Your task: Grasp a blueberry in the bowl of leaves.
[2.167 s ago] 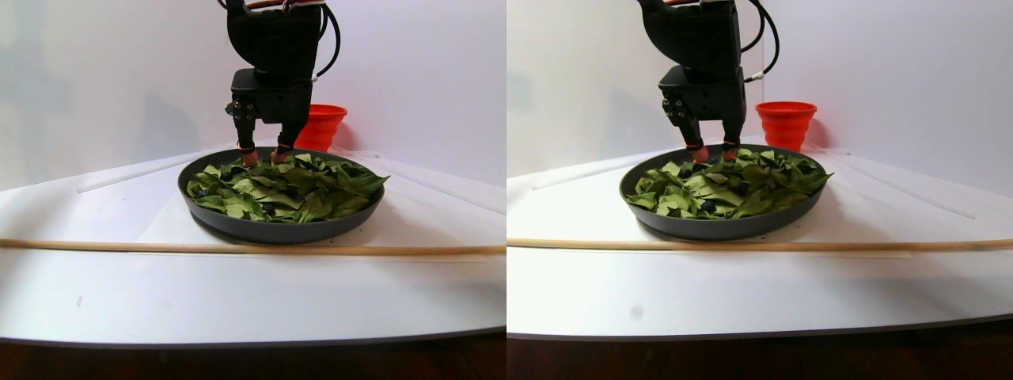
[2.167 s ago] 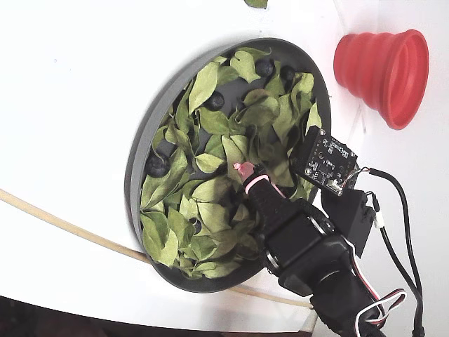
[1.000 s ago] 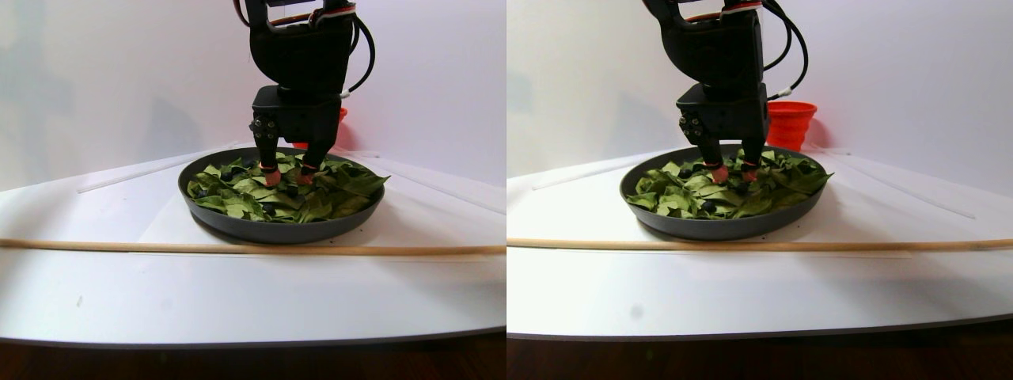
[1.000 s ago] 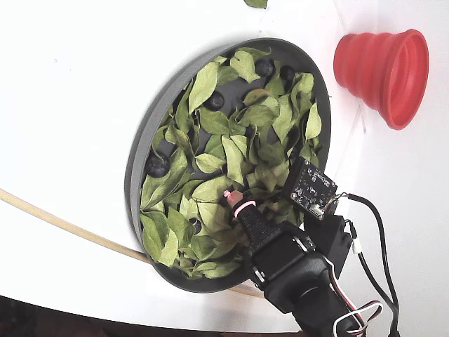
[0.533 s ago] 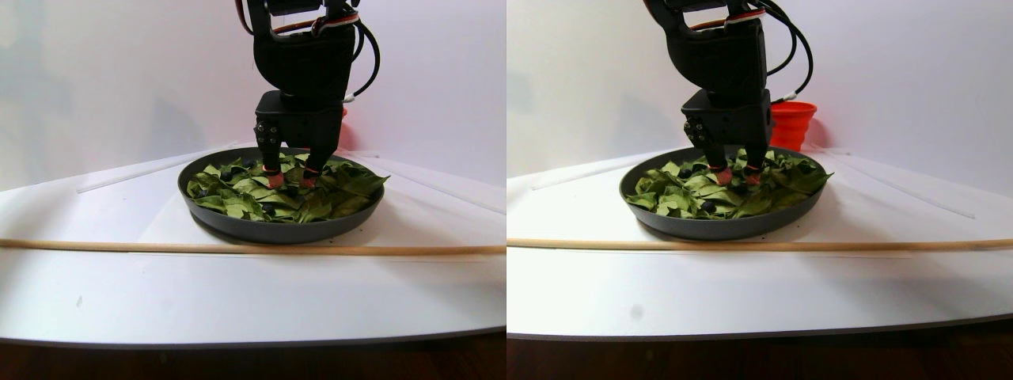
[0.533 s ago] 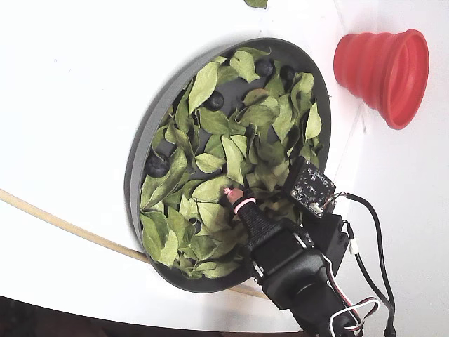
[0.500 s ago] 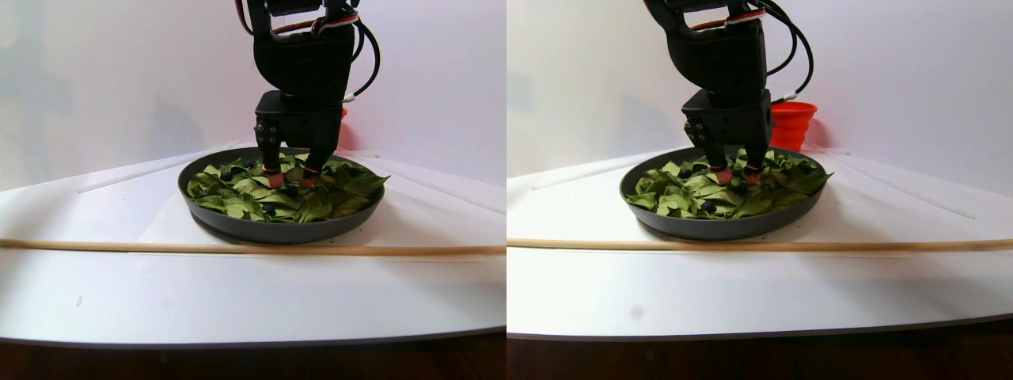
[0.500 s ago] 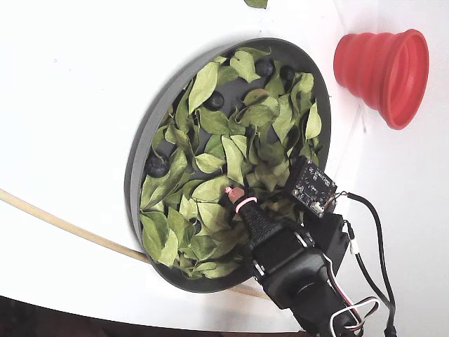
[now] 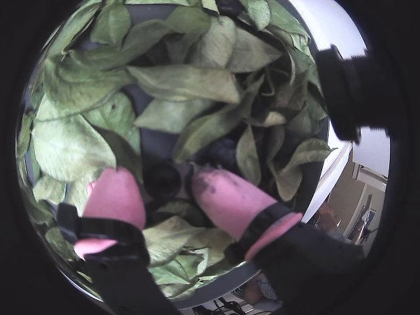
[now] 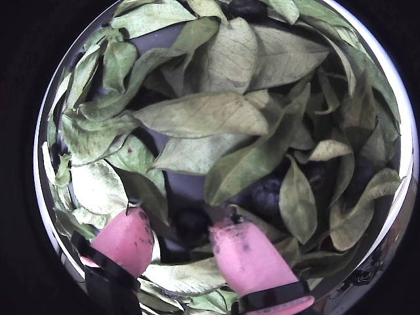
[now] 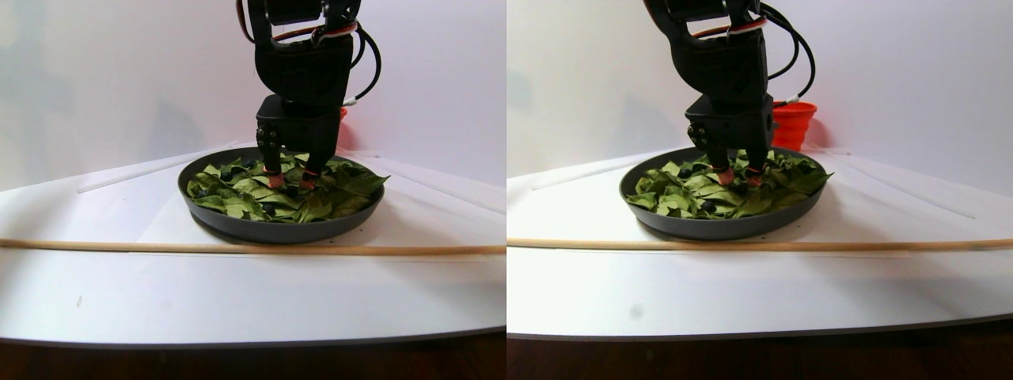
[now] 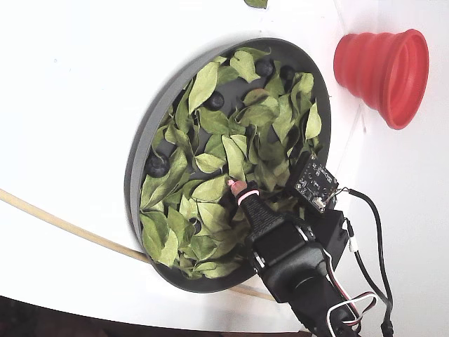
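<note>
Down among the leaves [image 10: 203,115] of the bowl [image 12: 140,144], gripper [image 9: 164,185] sits low, pink fingers [image 10: 246,252] parted. Blueberry [image 9: 162,180] lies between the tips, ungripped. Red cup [image 12: 382,67] stands well right in fixed view.

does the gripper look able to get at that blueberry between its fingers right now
Probably yes. The gripper is open and down among the leaves, with the blueberry in the gap between its pink fingertips and no leaf covering it.

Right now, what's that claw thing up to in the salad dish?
Gripper open, down in the bowl. Blueberry sits between the pink fingertips, not squeezed yet. Leaves crowd around it.
</note>
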Robot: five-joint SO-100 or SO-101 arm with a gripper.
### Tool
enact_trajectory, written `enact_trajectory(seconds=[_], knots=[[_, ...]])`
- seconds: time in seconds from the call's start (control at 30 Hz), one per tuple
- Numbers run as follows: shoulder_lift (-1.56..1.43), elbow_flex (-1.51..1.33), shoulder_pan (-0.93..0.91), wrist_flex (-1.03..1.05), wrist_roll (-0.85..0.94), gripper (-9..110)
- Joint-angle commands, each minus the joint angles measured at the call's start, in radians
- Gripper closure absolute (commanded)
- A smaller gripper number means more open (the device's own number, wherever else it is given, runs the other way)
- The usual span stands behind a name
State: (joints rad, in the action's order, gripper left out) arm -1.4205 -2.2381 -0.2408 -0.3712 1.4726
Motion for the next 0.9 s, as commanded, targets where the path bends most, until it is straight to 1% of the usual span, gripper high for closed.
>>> enact_trajectory(seconds=[0.0,0.67,0.87], knots=[[-0.009,0.043,-0.021,-0.017,-0.011,84],[0.066,0.052,-0.035,-0.067,-0.058,84],[0.077,0.017,-0.034,-0.098,-0.091,84]])
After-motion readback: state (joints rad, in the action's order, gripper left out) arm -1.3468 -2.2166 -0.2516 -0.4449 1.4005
